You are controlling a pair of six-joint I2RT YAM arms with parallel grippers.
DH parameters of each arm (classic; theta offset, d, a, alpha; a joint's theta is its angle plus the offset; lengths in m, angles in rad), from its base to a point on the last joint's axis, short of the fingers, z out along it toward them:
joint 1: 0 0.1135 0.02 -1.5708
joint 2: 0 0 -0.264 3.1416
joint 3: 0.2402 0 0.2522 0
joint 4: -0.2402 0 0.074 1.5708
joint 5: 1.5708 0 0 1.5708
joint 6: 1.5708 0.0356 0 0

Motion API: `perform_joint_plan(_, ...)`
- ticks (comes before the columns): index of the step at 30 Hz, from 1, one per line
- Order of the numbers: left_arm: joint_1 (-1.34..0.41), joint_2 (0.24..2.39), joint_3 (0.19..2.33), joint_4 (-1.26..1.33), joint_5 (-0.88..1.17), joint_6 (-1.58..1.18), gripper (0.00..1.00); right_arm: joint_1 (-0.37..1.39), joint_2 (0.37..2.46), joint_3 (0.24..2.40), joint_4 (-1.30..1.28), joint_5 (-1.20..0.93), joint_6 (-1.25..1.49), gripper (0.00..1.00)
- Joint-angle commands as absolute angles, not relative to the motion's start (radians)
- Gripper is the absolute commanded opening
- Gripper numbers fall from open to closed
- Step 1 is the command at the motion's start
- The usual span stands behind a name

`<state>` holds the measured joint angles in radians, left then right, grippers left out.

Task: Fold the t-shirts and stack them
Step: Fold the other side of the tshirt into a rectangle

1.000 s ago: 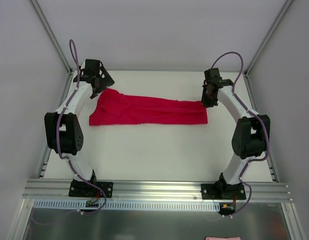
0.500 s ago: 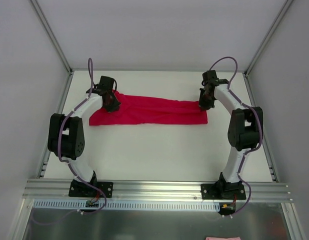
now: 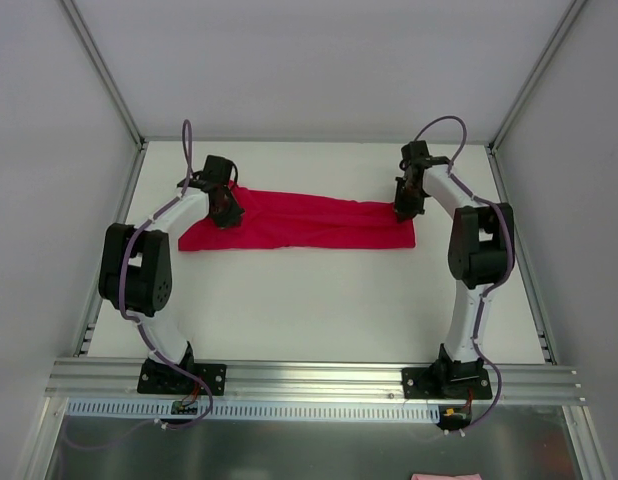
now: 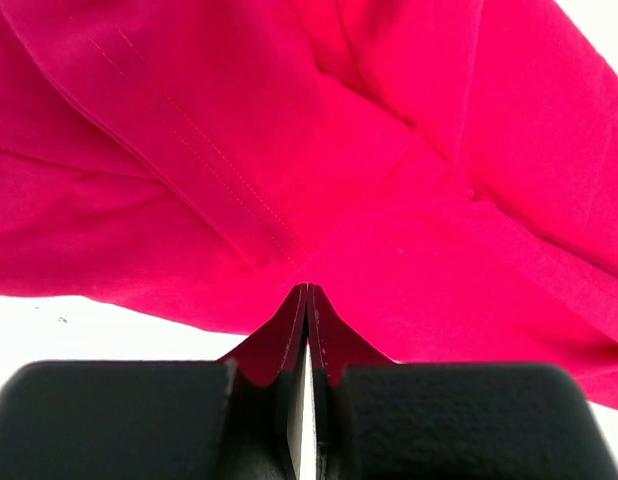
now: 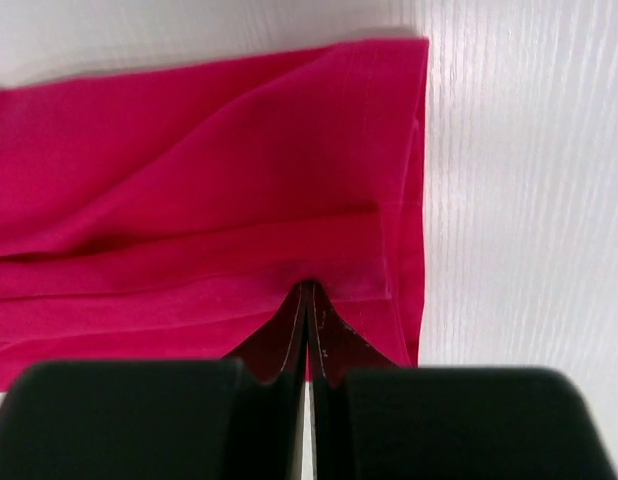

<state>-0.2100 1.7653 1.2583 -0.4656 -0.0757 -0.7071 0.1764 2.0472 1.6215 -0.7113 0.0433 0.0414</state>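
Crimson t-shirt (image 3: 299,222), folded into a long band, lies across the far part of our white table (image 3: 319,300), and we hold our left gripper (image 4: 307,290) shut over its left end and our right gripper (image 5: 309,288) shut over its right hem.

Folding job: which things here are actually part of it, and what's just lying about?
Job: red t-shirt, under left gripper and right gripper.
Lying about: pink item, cut off at the frame's bottom edge; mounting rail.
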Motion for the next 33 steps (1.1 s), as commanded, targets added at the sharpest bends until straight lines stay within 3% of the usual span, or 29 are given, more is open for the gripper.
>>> perform_joint_plan(1, -0.225, 1.758, 1.246, -0.494, -0.078, -0.687, 0.00, 0.167, 2.065, 1.703, -0.683, 0.019, 0.008, 0.01)
perform_joint_plan(14, -0.256, 1.776, 1.212, -0.451, -0.040, -0.696, 0.00, 0.175, 1.800, 1.534, -0.612, -0.018, -0.028, 0.01)
perform_joint_plan(26, -0.268, 1.764, 1.212, -0.475, -0.063, -0.687, 0.00, 0.173, 1.858, 1.514, -0.631, -0.063, -0.006, 0.01)
perform_joint_plan(33, -0.268, 1.738, 1.226, -0.520, -0.112, -0.672, 0.00, 0.166, 1.980, 1.607, -0.600, -0.084, 0.021, 0.01)
